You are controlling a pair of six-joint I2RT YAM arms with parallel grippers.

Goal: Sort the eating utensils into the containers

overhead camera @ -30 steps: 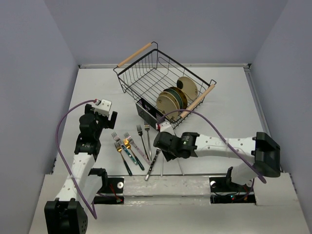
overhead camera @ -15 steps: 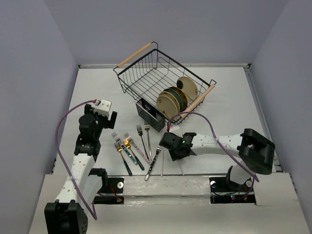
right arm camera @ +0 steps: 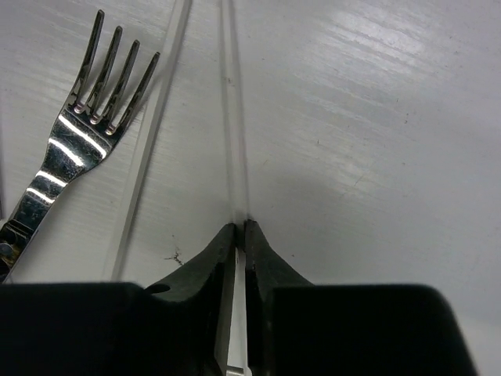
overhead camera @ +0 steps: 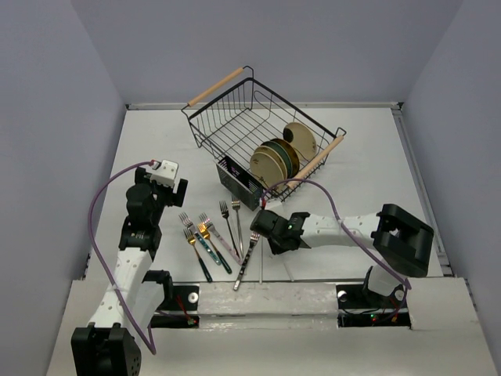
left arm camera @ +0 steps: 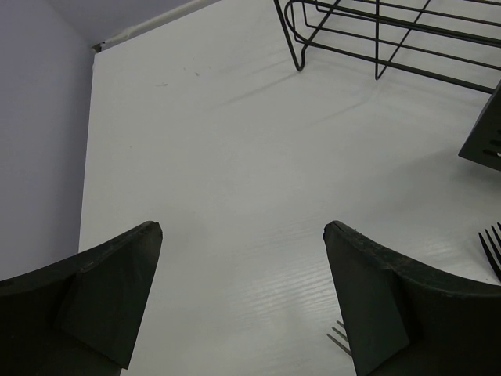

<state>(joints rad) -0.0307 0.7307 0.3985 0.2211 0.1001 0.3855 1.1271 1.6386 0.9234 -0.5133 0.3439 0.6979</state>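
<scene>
Several forks (overhead camera: 207, 235) lie in a loose fan on the white table in front of the arms. My right gripper (overhead camera: 259, 233) is low over the table at the fan's right side and shut on a slim pale utensil handle (right arm camera: 233, 117) that runs away from the jaws. A silver fork (right arm camera: 86, 110) lies just left of it. The black slotted caddy (overhead camera: 239, 184) leans on the wire rack's near corner. My left gripper (left arm camera: 243, 231) hovers open and empty over bare table left of the forks, with fork tines (left arm camera: 340, 337) by its right finger.
A big black wire rack (overhead camera: 258, 129) with wooden handles stands at the back and holds several round plates (overhead camera: 278, 160). Its wire feet (left arm camera: 376, 39) and the caddy's corner (left arm camera: 485, 133) show in the left wrist view. The right arm's purple cable (overhead camera: 337, 207) loops above the table.
My right gripper has slid a little left toward the forks, and its jaws have gone from apart to shut on the pale handle. The left arm has not moved.
</scene>
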